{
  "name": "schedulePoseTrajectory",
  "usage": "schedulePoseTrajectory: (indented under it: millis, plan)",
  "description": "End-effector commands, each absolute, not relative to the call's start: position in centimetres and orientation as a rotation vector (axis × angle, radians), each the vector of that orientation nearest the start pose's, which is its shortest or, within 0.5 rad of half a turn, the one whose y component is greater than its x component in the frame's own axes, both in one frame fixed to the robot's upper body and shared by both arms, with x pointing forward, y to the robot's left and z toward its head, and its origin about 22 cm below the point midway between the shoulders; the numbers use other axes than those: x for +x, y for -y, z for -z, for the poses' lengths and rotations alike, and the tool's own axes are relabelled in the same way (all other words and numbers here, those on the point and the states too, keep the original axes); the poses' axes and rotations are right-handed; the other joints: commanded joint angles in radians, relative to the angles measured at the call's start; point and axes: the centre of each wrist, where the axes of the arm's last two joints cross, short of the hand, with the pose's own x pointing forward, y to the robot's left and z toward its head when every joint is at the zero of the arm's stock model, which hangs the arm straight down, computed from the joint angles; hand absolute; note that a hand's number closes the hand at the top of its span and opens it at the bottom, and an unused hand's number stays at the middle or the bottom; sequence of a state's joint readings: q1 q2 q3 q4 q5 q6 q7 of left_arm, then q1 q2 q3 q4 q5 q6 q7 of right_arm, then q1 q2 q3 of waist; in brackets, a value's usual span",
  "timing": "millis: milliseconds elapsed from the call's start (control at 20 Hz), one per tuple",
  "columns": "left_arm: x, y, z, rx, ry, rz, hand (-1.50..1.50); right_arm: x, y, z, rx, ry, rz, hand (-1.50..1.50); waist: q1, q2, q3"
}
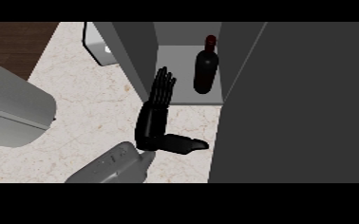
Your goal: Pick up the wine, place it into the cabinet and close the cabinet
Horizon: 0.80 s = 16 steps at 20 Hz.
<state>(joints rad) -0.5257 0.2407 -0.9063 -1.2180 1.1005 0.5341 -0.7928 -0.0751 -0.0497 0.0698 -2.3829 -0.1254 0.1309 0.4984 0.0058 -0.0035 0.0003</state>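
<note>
The dark wine bottle (205,71) with a red cap stands inside the open cabinet (184,97), on its pale shelf, towards the right side. My left hand (155,116) is open in front of the cabinet, fingers straight and pointing up the view, thumb out to the right. Its fingertips (165,78) are over the cabinet's pale shelf, just right of the grey left panel (135,57), left of the bottle and apart from it. A broad dark grey panel (291,104) fills the right side of the view. My right hand does not show.
A grey rounded object (21,111) sits at the left edge on the marble counter (84,99). A small pale grey item (100,47) lies behind the left panel. Dark wood (21,42) shows at the top left.
</note>
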Motion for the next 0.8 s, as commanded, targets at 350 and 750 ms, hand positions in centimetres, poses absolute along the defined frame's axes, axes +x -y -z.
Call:
schedulePoseTrajectory:
  millis: [350,750]
  plan:
    - [21.9,-15.9,-2.9,-0.581,1.805,-0.026,-1.5,15.8,22.3,-19.5,0.268,1.921,-0.524,1.5,0.004,-0.001,0.0]
    - [17.7,-20.0,-4.3,-0.612,1.796,-0.044,1.5,14.9,20.0,-18.4,0.525,1.796,-0.626,1.5,0.016,-0.003,0.0]
